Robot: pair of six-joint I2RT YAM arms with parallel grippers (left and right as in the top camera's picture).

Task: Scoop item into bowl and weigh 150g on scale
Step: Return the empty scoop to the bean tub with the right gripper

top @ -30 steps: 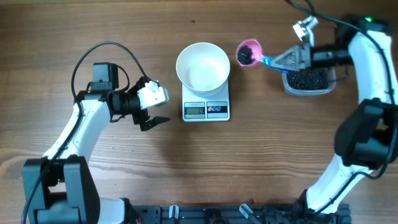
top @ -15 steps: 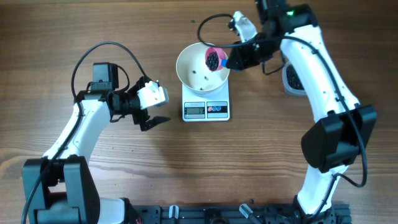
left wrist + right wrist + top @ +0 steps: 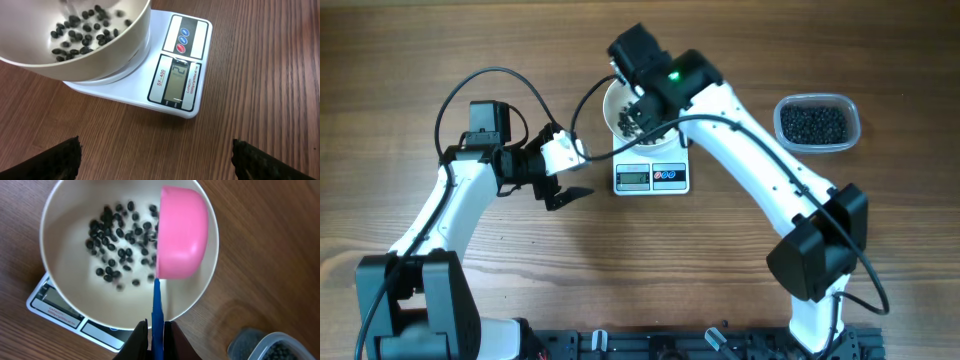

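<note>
Clamped narrow on the thin blue handle (image 3: 156, 300) of a small pink plastic scoop (image 3: 182, 230), the right pincer (image 3: 156, 330) takes it near the handle's end. The cup is turned over above the round white bowl (image 3: 47, 245), rounded back upward. Small round black beans (image 3: 115, 235) lie in a thin scatter on the bowl's floor, which looks well short of the full weight.

The beans look hard, light and smooth. They would roll and bounce, and no pincer could pick them up singly, so the stiff scoop is the sensible hold, gripped by its handle and kept level when laden.

The bowl rests on the small white square kitchen scale (image 3: 180, 60), seemingly loose, so a knock might slide it. The left pincer (image 3: 157, 157) stands wide and empty over the wooden worktop (image 3: 260, 60) beside the scale. Farther off, a clear rounded-rectangular plastic tub (image 3: 817, 124) holds the dark heap.
</note>
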